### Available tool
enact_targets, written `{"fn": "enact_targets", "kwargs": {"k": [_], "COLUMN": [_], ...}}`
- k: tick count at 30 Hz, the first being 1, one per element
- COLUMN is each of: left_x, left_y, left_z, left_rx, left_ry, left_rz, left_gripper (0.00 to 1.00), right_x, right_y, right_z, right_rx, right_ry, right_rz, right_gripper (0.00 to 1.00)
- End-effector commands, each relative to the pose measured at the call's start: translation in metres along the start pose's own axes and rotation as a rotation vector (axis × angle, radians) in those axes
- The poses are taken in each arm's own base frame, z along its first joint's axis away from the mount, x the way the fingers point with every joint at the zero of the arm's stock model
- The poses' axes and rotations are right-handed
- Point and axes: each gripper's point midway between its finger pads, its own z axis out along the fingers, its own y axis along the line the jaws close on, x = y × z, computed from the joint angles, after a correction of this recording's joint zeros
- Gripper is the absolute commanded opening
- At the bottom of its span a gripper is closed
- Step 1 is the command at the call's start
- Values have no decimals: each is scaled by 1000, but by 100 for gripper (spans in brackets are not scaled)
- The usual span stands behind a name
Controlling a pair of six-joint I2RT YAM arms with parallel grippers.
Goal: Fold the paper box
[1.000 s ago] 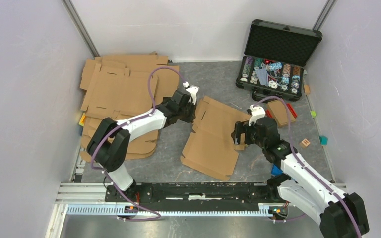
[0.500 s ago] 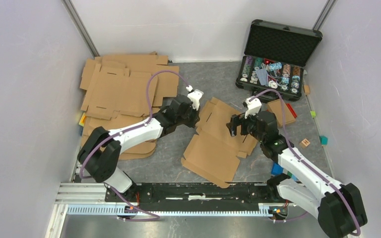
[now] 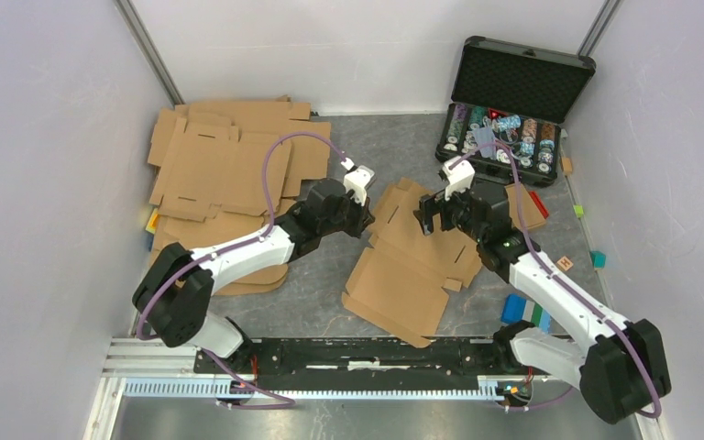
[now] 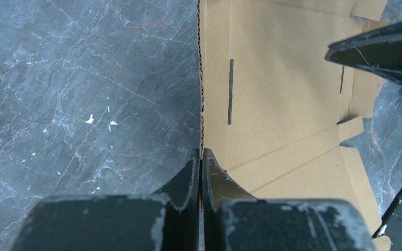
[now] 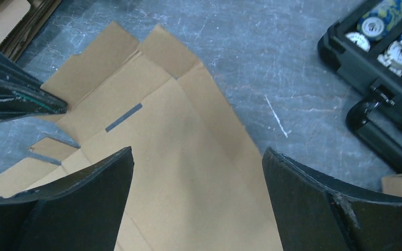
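The paper box [image 3: 403, 270] is a flat brown cardboard blank with slots lying in the middle of the table. My left gripper [image 3: 361, 220] is shut on its left edge, and the wrist view shows the edge [image 4: 201, 94] pinched between the two fingers [image 4: 202, 157]. My right gripper [image 3: 429, 220] is open and empty, hovering above the blank's far part; its fingers [image 5: 110, 172] are spread above the cardboard [image 5: 188, 157] without touching it. The left gripper's fingers show at the left of the right wrist view [image 5: 21, 97].
A stack of other flat cardboard blanks [image 3: 220, 174] lies at the back left. An open black case of poker chips [image 3: 509, 119] stands at the back right. A small cardboard piece [image 3: 524, 206], coloured blocks [image 3: 524, 310] and a wooden cube [image 3: 564, 264] lie on the right.
The left gripper has lifted the blank's left edge a little. The right gripper has moved left and away over the blank's far part, still open.
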Motion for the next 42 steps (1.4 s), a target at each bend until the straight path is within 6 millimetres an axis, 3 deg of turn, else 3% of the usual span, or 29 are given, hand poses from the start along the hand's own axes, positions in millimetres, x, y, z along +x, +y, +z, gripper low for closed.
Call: {"fn": "enact_targets", "kwargs": {"k": [1, 8, 17, 20, 25, 31, 34, 42], "left_x": [-28, -26, -23, -23, -21, -20, -20, -19], "left_y": [-9, -7, -5, -5, -2, -3, -3, -3], "left_z": [-7, -5, -1, -1, 1, 2, 2, 3], "left_rx": [29, 16, 9, 6, -8, -1, 1, 1], "left_ry": [-99, -92, -79, -79, -68, -62, -62, -57], "left_rz": [15, 20, 17, 17, 16, 16, 17, 19], "left_gripper": [2, 2, 2, 2, 2, 2, 2, 2], "right_x": [-26, -16, -1, 0, 5, 7, 14, 20], "right_y": [-3, 1, 8, 14, 27, 11, -1, 7], "right_z": [10, 29, 31, 27, 19, 15, 19, 23], "right_rx": [-37, -105, -157, -183, -253, -161, -106, -153], "right_ry": [-16, -8, 37, 39, 48, 61, 108, 144], "right_rz": [-91, -45, -30, -22, -7, -34, -54, -59], "right_gripper": [98, 98, 97, 90, 70, 68, 61, 50]}}
